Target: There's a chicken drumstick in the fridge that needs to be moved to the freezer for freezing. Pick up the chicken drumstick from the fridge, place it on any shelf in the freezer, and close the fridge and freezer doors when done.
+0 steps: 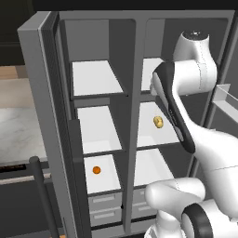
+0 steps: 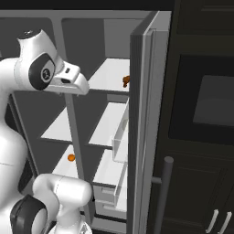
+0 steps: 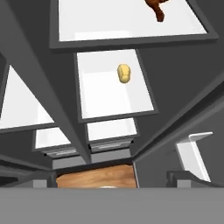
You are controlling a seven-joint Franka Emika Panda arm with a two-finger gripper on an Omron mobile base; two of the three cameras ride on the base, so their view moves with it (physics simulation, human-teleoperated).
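Chicken drumstick (image 3: pixel 155 8) lies on the fridge's (image 3: pixel 131 26) top shelf; end effector state cannot be told

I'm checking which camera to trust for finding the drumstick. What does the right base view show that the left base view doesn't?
The right base view shows the chicken drumstick on the fridge's top shelf, beside the open door's edge. The left base view shows a yellow-tan oval on the fridge's middle shelf. Both show the small orange ball low in the freezer.
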